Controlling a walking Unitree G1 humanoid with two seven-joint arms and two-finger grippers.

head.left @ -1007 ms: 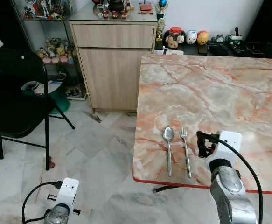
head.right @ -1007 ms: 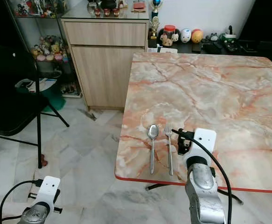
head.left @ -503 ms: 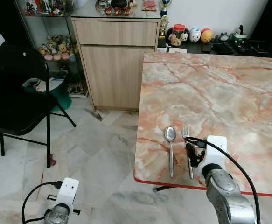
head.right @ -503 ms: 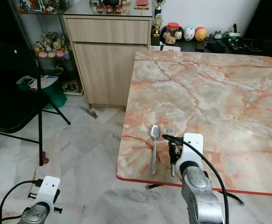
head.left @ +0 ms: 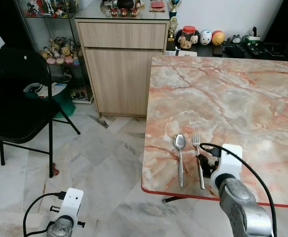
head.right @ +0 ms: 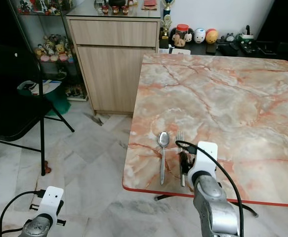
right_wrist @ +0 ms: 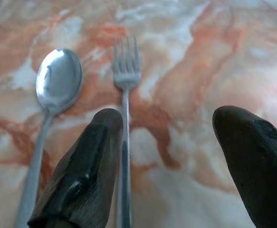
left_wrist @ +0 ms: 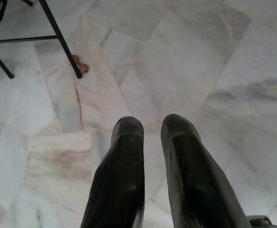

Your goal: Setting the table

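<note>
A steel fork (head.left: 198, 159) and a steel spoon (head.left: 179, 157) lie side by side, heads pointing away from me, near the front left corner of the marble table (head.left: 232, 98). My right gripper (head.left: 206, 165) hovers low over the table just right of the fork's handle. In the right wrist view, the right gripper (right_wrist: 167, 118) is open. One finger (right_wrist: 83, 175) sits over the fork (right_wrist: 125, 99), and the spoon (right_wrist: 57, 83) lies beside it. Nothing is held. My left gripper (left_wrist: 152, 124) hangs idle above the floor, fingers close together.
The table's red-rimmed front edge (head.left: 183, 191) is right below the cutlery. A black folding chair (head.left: 20, 98) stands at the left on the marble floor. A wooden cabinet (head.left: 121, 64) stands behind the table's left side, and small ornaments (head.left: 203, 38) line a shelf at the back.
My right gripper has moved left and down, from well right of the fork to right beside its handle. The fork and spoon have not moved. The left arm stays still.
</note>
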